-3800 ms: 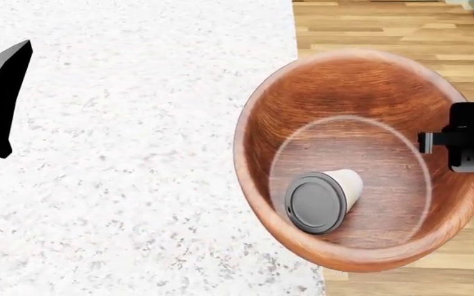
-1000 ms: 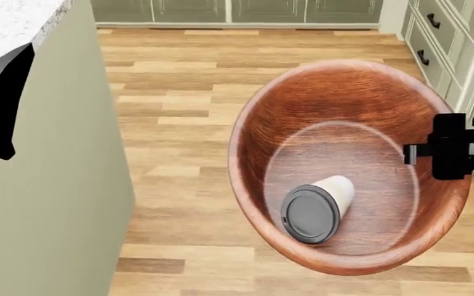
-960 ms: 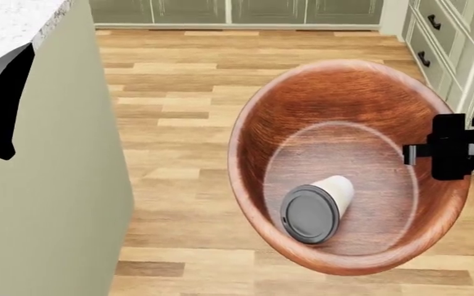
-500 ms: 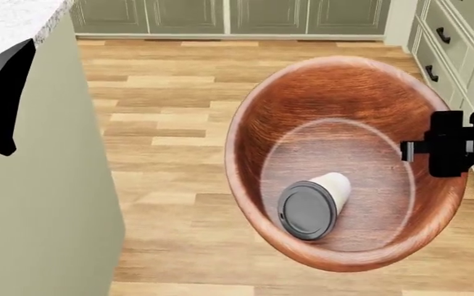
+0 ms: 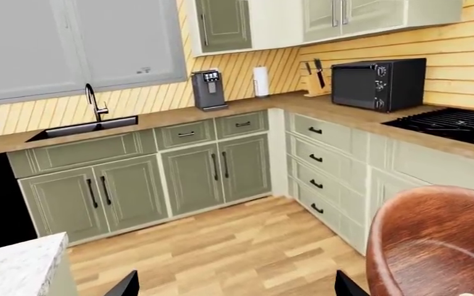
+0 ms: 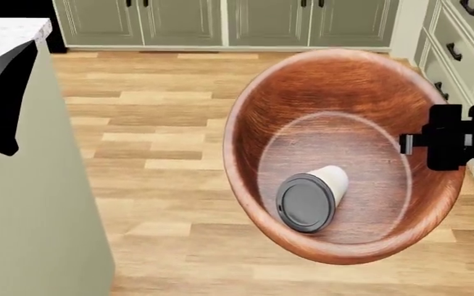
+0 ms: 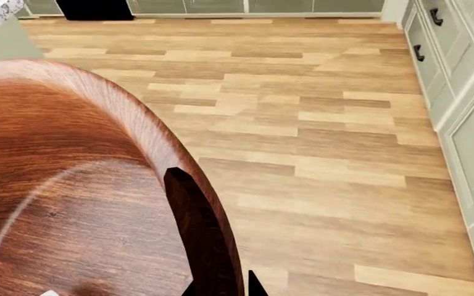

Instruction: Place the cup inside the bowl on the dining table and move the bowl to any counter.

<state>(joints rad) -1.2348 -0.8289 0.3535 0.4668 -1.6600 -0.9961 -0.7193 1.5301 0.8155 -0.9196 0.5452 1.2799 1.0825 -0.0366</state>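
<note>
The bowl (image 6: 344, 154) is held clear of any surface, over the plank floor (image 6: 163, 142), filling the centre and right of the head view. The right hand (image 6: 422, 143) is clamped on the bowl's rim at the right of that frame; the right wrist view confirms it, with one dark finger (image 7: 189, 209) inside the wall and the other outside it, the rim pinched between them.

The cup (image 6: 311, 198) lies on its side in the bottom of the bowl, in the lower middle of the frame. Its grey lid faces the lower left and its tapered body points to the upper right. The first part of the task therefore appears complete.

The left hand (image 5: 230, 287) carries nothing. Only its two fingertips show at the bottom edge of the left wrist view, standing well apart, so it is open. In the head view the left arm (image 6: 2, 92) sits at the far left, in front of the corner of the dining table (image 6: 7, 34).

The relation that matters is bowl to counter. In the left wrist view the counter (image 5: 171, 114), with its black sink (image 5: 81, 127), runs across the upper left and middle, and turns along the right side under a microwave (image 5: 379, 83). The bowl's rim shows at the lower right of that frame, lower than the counter top and near the right-hand cabinets (image 6: 455, 49). In my judgement the right arm must carry the bowl further and raise it to set it down.

Risk: a one-sided rim grip could let the bowl tip.
</note>
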